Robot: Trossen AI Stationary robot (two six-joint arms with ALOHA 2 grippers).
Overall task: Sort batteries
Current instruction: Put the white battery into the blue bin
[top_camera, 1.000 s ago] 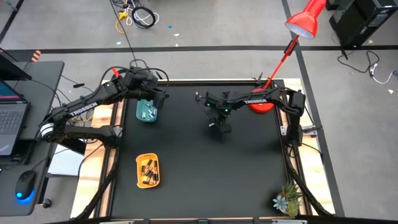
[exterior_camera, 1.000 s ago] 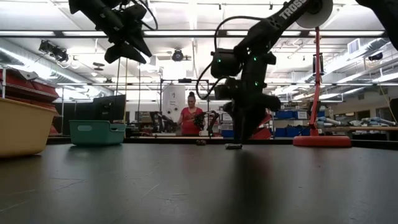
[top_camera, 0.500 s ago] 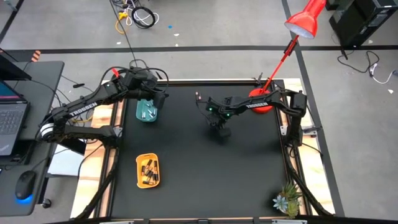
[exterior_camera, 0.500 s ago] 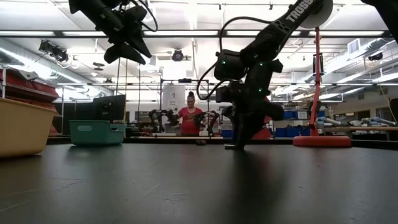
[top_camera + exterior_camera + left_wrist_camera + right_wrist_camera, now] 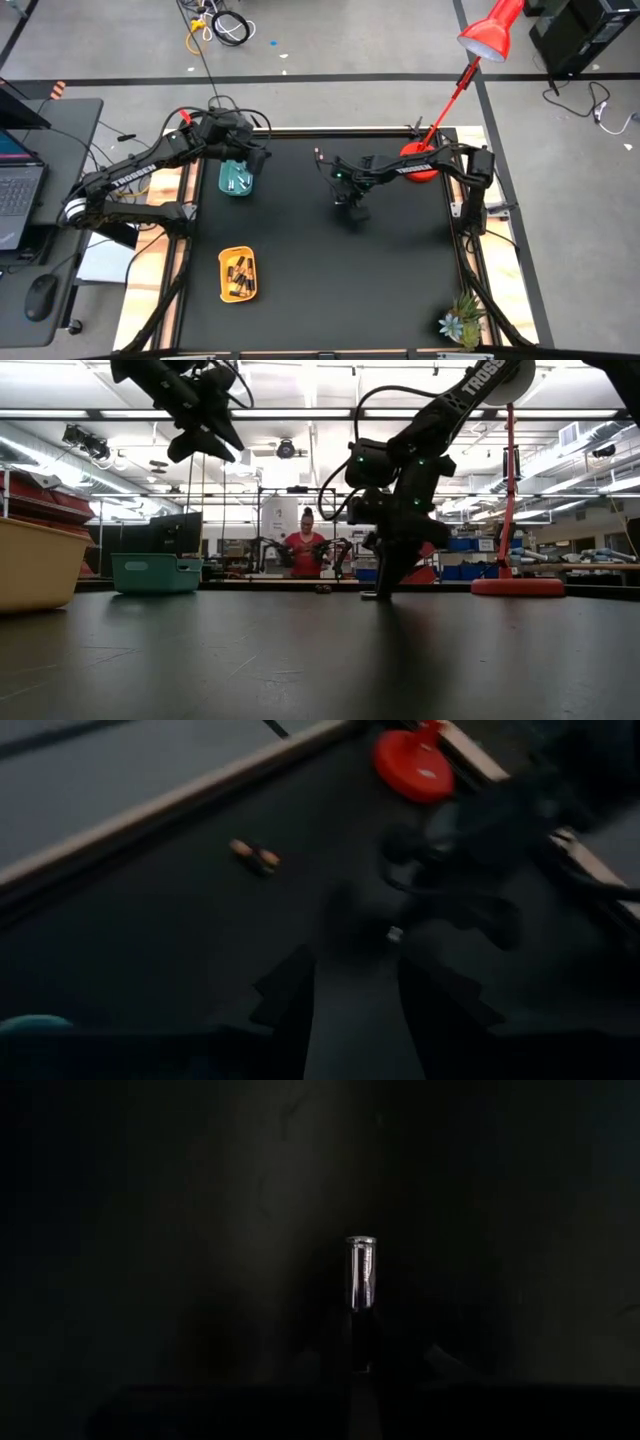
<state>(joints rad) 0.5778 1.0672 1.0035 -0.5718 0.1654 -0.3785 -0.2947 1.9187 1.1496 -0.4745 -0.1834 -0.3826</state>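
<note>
"TROSSEN" reads in white on the left arm (image 5: 133, 176) and right arm (image 5: 412, 167).

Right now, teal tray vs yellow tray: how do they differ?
The teal tray sits toward the table's far edge, right under the left gripper; the yellow tray lies nearer the front with no arm over it. The yellow tray holds dark batteries; the teal tray's batteries look pale. Both are small trays on the table's left side.

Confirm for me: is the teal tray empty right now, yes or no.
No: in the high view, several small batteries lie inside the teal tray, under the left gripper.
</note>
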